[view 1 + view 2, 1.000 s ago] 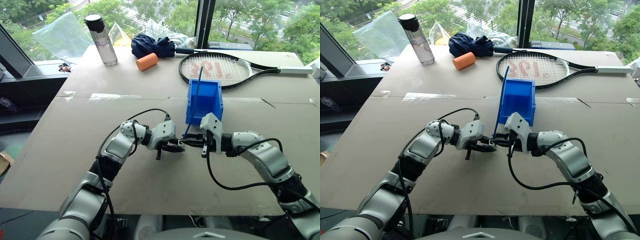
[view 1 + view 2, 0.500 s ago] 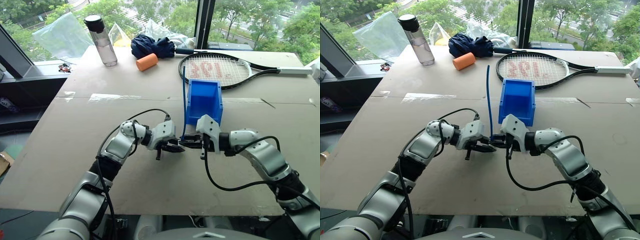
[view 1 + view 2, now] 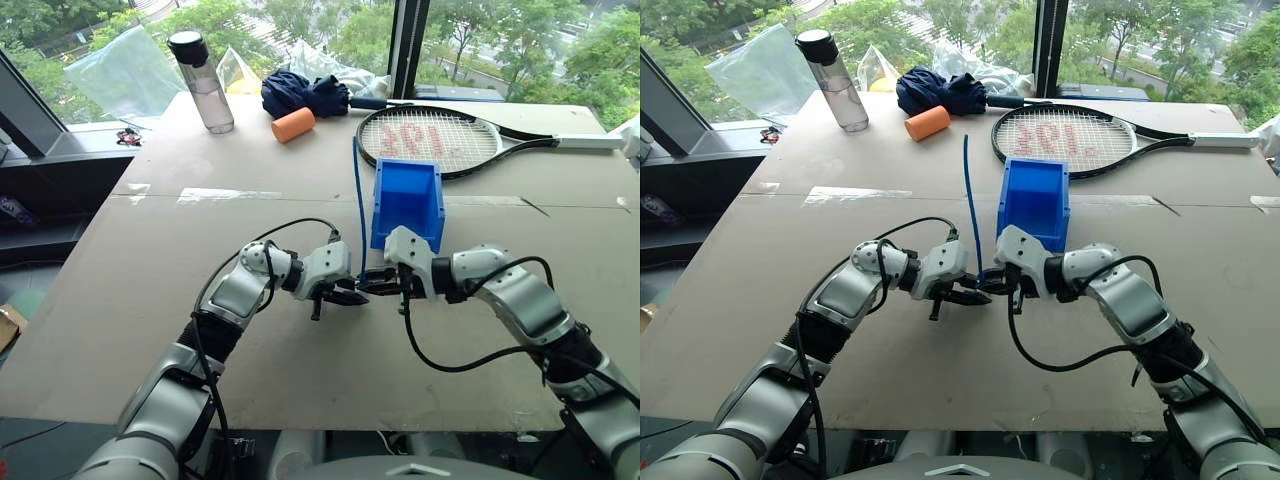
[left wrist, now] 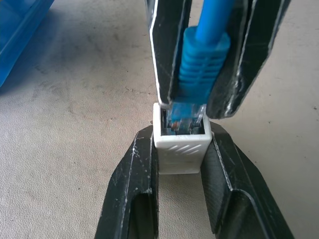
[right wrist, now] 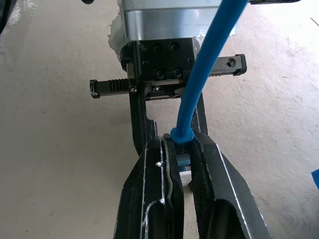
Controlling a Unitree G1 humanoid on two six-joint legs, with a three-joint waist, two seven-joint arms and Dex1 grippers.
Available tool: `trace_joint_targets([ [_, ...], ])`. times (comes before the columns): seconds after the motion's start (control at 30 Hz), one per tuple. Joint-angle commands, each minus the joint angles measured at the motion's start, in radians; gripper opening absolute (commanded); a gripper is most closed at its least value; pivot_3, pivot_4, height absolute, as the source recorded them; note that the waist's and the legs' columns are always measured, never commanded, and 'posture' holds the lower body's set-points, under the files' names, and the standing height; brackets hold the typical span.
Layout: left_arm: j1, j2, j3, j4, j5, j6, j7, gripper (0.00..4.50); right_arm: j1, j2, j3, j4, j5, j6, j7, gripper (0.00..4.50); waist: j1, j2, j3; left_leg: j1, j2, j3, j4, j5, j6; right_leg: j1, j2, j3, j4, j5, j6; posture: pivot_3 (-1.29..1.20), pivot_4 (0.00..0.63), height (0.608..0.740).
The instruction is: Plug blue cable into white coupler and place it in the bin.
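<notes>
Ahead of the grippers: the bin stands close, the blue cable rising beside it.
Far edge: racket, bottle, orange cylinder, cloth bundle.
Left side: bare table.

We see bright, even daylight coming through the windows beyond the table, far behind both grippers. Shadows under the left gripper and right gripper are soft and faint. The racket, far past the grippers, and the greenery outside look slightly washed out. Both wrist views are sharp on the fingers and the blue cable, while the tabletop beyond them softens. The table's edges bow slightly in the head views.
</notes>
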Motion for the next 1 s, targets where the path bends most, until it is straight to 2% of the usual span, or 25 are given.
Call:
trace_joint_targets([
  [0.03, -0.009, -0.006, -0.006, -0.036, 0.004, -0.003, -0.003, 0.55, 0.029, -0.013, 0.133, 0.085, -0.076, 0.080, 0.027, 0.00, -0.001, 0.000, -0.002, 0.000, 0.000, 0.000, 0.000, 0.000, 0.000, 0.000, 0.000, 0.000, 0.000, 0.000, 0.000, 0.00, 0.150, 0.740],
  [0.2, -0.006, -0.018, -0.004, -0.031, 0.012, -0.011, 0.001, 0.55, 0.059, -0.002, 0.154, 0.092, -0.111, 0.100, 0.005, 0.00, -0.001, 0.002, -0.010, 0.001, 0.000, 0.000, 0.000, 0.000, 0.000, 0.000, 0.000, 0.000, 0.001, 0.000, 0.000, 0.00, 0.150, 0.740],
  [0.27, -0.005, -0.024, -0.001, -0.031, 0.013, -0.012, 0.007, 0.55, 0.070, 0.010, 0.135, 0.092, -0.116, 0.091, -0.017, 0.00, -0.001, 0.002, -0.013, 0.001, 0.000, 0.000, 0.000, 0.000, 0.000, 0.000, 0.001, 0.000, 0.001, 0.000, 0.000, 0.00, 0.150, 0.740],
  [0.33, -0.005, -0.026, 0.017, -0.038, -0.004, 0.006, 0.013, 0.55, 0.080, 0.053, 0.058, 0.077, -0.084, 0.071, -0.069, 0.00, -0.001, 0.001, -0.016, 0.002, 0.001, 0.000, 0.000, 0.000, 0.000, 0.000, 0.001, 0.000, 0.002, 0.000, 0.000, 0.00, 0.150, 0.740],
  [0.4, 0.009, -0.024, 0.060, -0.086, -0.055, 0.048, 0.021, 1.59, 0.107, 0.094, -0.037, 0.029, -0.039, 0.052, -0.116, 0.00, -0.001, 0.002, -0.016, 0.002, 0.002, 0.000, 0.000, 0.000, 0.000, 0.000, 0.002, 0.000, 0.004, 0.000, 0.000, 0.00, 0.150, 0.740],
  [0.47, 0.039, -0.009, 0.116, -0.163, -0.120, 0.114, 0.035, 2.42, 0.139, 0.138, -0.134, -0.030, 0.005, 0.054, -0.172, 0.00, -0.001, 0.003, -0.015, 0.002, 0.002, -0.001, 0.000, 0.000, 0.000, 0.000, 0.002, 0.000, 0.005, 0.000, 0.000, 0.00, 0.150, 0.740],
  [0.6, 0.173, 0.045, 0.246, -0.351, -0.207, 0.229, 0.123, 4.33, 0.180, 0.208, -0.338, -0.180, 0.151, 0.191, -0.286, 0.00, -0.004, 0.005, -0.013, -0.001, 0.003, -0.002, 0.000, 0.000, 0.000, -0.005, 0.002, 0.002, 0.008, 0.000, 0.000, 0.00, 0.150, 0.740],
  [0.63, 0.206, 0.054, 0.279, -0.396, -0.233, 0.268, 0.151, 4.49, 0.185, 0.217, -0.379, -0.213, 0.180, 0.226, -0.313, 0.00, -0.004, 0.005, -0.012, -0.001, 0.004, -0.002, 0.000, 0.000, 0.000, -0.007, 0.002, 0.004, 0.010, 0.000, 0.000, 0.00, 0.150, 0.740],
  [0.73, 0.292, 0.081, 0.375, -0.514, -0.304, 0.348, 0.221, 4.49, 0.177, 0.220, -0.489, -0.291, 0.263, 0.374, -0.393, 0.00, 0.000, 0.005, -0.010, -0.002, 0.004, -0.003, -0.001, 0.000, 0.000, -0.008, 0.002, 0.003, 0.009, 0.000, 0.000, 0.00, 0.150, 0.740],
  [0.83, 0.353, 0.084, 0.467, -0.606, -0.371, 0.391, 0.287, 4.50, 0.061, 0.257, -0.635, -0.270, 0.334, 0.514, -0.516, 1.15, 0.002, 0.006, -0.007, -0.002, 0.004, -0.003, -0.001, 0.000, 0.000, -0.008, 0.001, 0.003, 0.009, 0.000, 0.000, 0.00, 0.150, 0.740],
  [0.87, 0.371, 0.090, 0.480, -0.628, -0.381, 0.397, 0.295, 4.50, 0.015, 0.263, -0.671, -0.238, 0.343, 0.545, -0.549, 1.68, 0.002, 0.006, -0.006, -0.002, 0.004, -0.002, -0.001, 0.000, 0.000, -0.008, 0.001, 0.004, 0.008, 0.000, 0.000, 0.00, 0.150, 0.740],
  [0.9, 0.390, 0.098, 0.483, -0.644, -0.386, 0.396, 0.295, 4.50, -0.037, 0.264, -0.698, -0.191, 0.352, 0.564, -0.567, 1.94, 0.002, 0.006, -0.006, -0.002, 0.003, -0.002, 0.000, 0.000, 0.000, -0.008, 0.001, 0.004, 0.008, 0.000, 0.000, 0.00, 0.150, 0.740],
  [1.0, 0.421, 0.103, 0.476, -0.673, -0.388, 0.383, 0.320, 4.50, -0.190, 0.240, -0.722, 0.018, 0.323, 0.555, -0.599, 3.35, 0.002, 0.007, -0.006, -0.001, 0.002, 0.001, -0.001, 0.000, 0.000, -0.008, 0.001, 0.004, 0.008, 0.000, -0.001, 0.00, 0.150, 0.740],
])
